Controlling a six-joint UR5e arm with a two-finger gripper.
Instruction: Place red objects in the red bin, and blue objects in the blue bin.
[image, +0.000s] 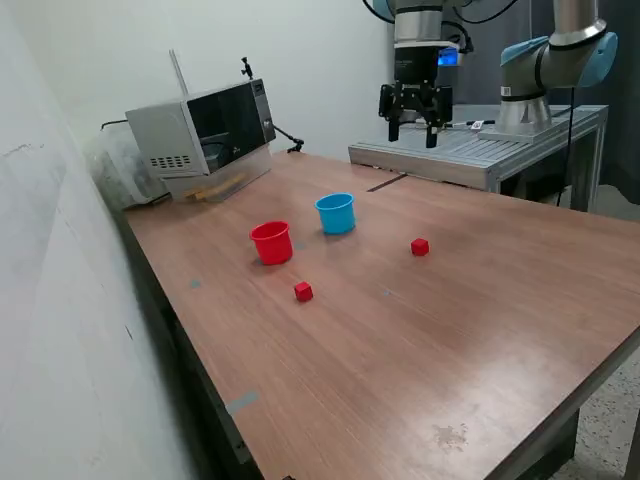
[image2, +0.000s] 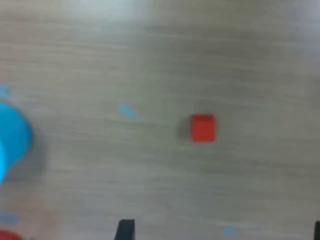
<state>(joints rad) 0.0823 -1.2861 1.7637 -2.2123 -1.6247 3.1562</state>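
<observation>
High in the upper middle of the frame the tool (image: 415, 117) hangs released, nothing held; two red cubes (image: 420, 247) (image: 303, 291) sit on the surface (image: 480, 310).

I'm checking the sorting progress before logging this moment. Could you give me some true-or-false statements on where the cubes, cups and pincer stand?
1. Two red cubes lie on the table. True.
2. A red cube sits inside the red cup. False: both lie outside it.
3. The pincer holds a cube. False: it hangs open and empty, above the table.
4. The blue cup stands upright beside the red cup. True.
</observation>
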